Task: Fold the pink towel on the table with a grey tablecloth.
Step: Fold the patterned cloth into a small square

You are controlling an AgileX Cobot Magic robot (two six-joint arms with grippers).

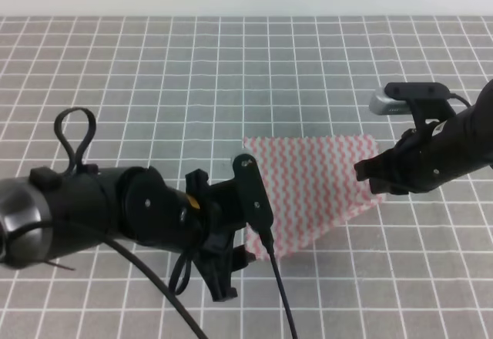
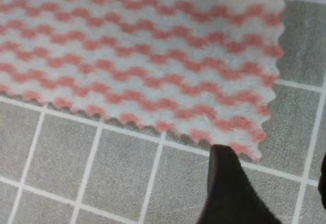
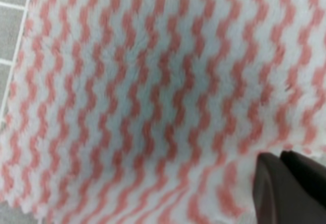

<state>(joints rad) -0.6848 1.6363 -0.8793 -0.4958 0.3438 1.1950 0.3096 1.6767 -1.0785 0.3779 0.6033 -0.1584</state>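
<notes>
- The pink towel [image 1: 316, 185] lies on the table [image 1: 154, 85] with its grey grid cloth, between the 2 pincers. Its outline in the high view reads as roughly triangular, so it may already be partly folded or lifted on one side; I cannot tell which.
- The left pincer [image 1: 231, 266] sits just beside the towel's near-left corner. In the left wrist view 1 dark fingertip [image 2: 229, 188] stands just short of the pinked corner [image 2: 254, 142], on bare grey cloth, and the other finger only shows at the frame's right edge. The jaws appear spread, with nothing between them.
- The right pincer [image 1: 370, 173] is at the towel's right edge. In its wrist view the striped cloth [image 3: 142, 96] fills the frame and the dark fingers [image 3: 290, 188] lie against its edge at lower right. It looks clamped on the towel, with the 2 fingers close together, but the contact itself is partly hidden.
- Step in hand, as I judge it: securing the corners before a fold, with the right side seemingly held and the left not yet gripped.
- The next move likely calls for the left pincer to advance slightly onto the corner ahead of its fingertip, close on the thin cloth without snagging the tablecloth beneath, and then for both to carry the edge across.
</notes>
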